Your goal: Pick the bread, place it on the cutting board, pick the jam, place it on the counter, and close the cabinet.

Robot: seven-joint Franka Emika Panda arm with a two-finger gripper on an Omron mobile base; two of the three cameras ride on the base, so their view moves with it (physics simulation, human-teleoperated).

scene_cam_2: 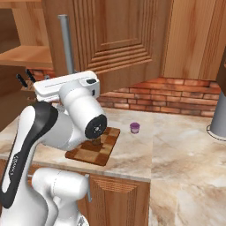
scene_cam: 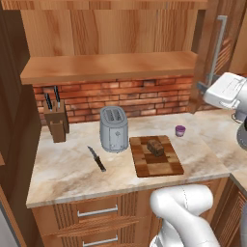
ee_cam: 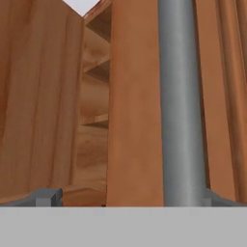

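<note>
Hand view: possibly unlabelled grey cabinet handle (ee_cam: 181, 106).

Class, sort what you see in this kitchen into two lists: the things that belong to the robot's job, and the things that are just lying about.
Belongs to the job:
bread, on the cutting board
jam, on the counter
cabinet door, standing open
gripper, open at the door's handle

Just lying about:
toaster
knife
knife block

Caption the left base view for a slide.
Bread on the cutting board, jam on the counter, arm reaching toward the open cabinet door.
</note>
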